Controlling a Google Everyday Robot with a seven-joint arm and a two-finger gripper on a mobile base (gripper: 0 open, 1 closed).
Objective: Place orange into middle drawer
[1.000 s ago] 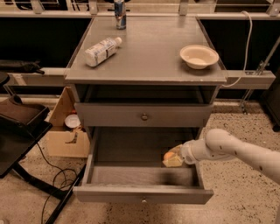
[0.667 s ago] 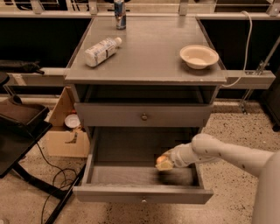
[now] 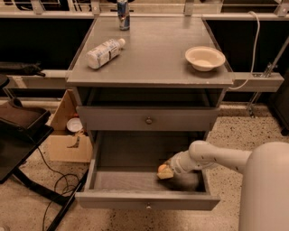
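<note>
The middle drawer [image 3: 146,199] is pulled open below the shut knobbed front [image 3: 148,120]. My gripper [image 3: 164,172] reaches in from the right on the white arm and sits low inside the drawer, near its right half. The orange [image 3: 162,168] shows as a small orange patch at the gripper's tip, close to the drawer floor. I cannot tell if it rests on the floor.
On the cabinet top lie a plastic bottle [image 3: 104,53], a cream bowl [image 3: 205,57] and a can [image 3: 123,8]. A cardboard box [image 3: 65,140] stands on the floor at the left, with a black stand [image 3: 20,135] and cables beside it.
The gripper with the orange has moved left and lower inside the open drawer. The arm now reaches further in.
</note>
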